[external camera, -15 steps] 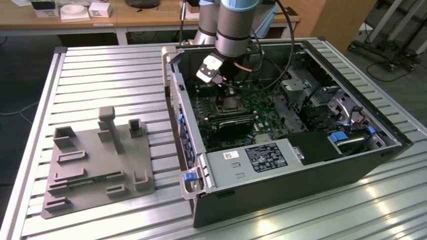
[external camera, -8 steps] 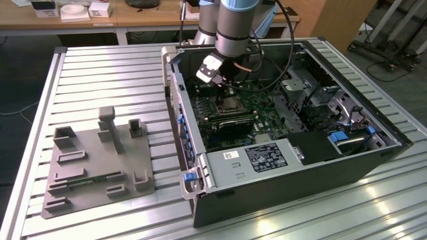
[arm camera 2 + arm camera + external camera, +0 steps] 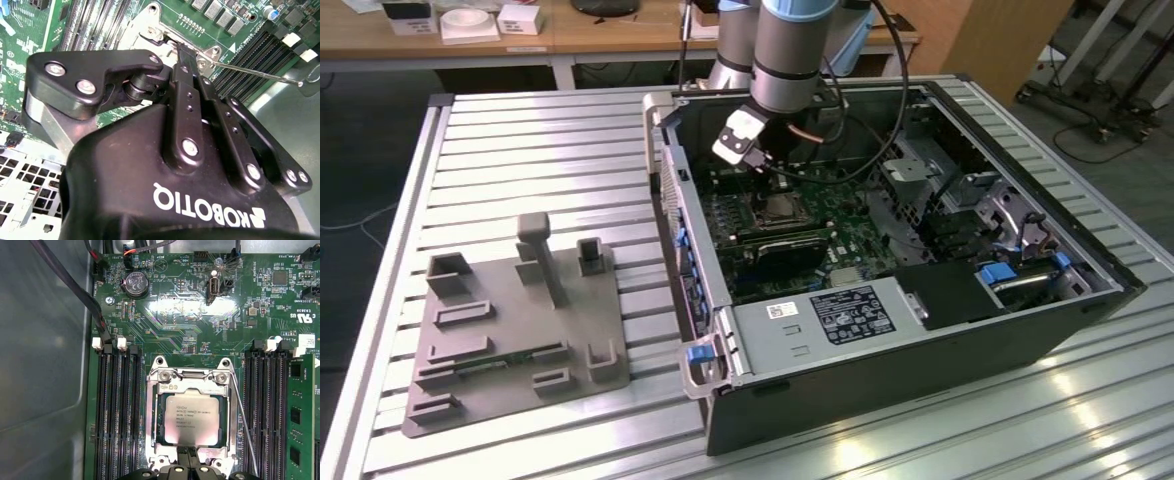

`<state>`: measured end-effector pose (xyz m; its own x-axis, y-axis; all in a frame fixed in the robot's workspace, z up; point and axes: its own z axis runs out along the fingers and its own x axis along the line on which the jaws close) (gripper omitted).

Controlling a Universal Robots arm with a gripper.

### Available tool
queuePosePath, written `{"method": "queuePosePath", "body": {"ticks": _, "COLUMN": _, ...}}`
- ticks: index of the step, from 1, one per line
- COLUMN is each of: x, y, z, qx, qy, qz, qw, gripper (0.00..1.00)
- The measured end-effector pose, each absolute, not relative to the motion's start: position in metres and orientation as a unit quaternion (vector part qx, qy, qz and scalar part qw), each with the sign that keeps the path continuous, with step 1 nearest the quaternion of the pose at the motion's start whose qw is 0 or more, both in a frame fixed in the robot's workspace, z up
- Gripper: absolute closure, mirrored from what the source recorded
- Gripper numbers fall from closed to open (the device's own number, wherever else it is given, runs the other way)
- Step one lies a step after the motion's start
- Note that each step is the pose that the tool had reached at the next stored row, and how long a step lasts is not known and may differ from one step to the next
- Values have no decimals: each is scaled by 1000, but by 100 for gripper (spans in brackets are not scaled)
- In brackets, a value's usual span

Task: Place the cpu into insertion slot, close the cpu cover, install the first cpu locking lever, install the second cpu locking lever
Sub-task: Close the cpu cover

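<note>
One grey fixture lies by the slatted table's edge at the exterior view's left; the open computer case stands beside it. Inside, the gripper, jaws clenched together, is at the cpu cover, which lies shut over the cpu seated in the insertion slot.

A wooden desk stands behind the ribbed metal table.
</note>
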<state>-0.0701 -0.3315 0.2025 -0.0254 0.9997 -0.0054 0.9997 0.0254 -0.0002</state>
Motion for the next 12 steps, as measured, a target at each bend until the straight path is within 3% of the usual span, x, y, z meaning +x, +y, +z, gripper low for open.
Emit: {"method": "queuePosePath", "body": {"ticks": 12, "x": -70, "y": -331, "z": 201, "qx": 698, "qy": 716, "qz": -2, "qw": 2, "gripper": 90}}
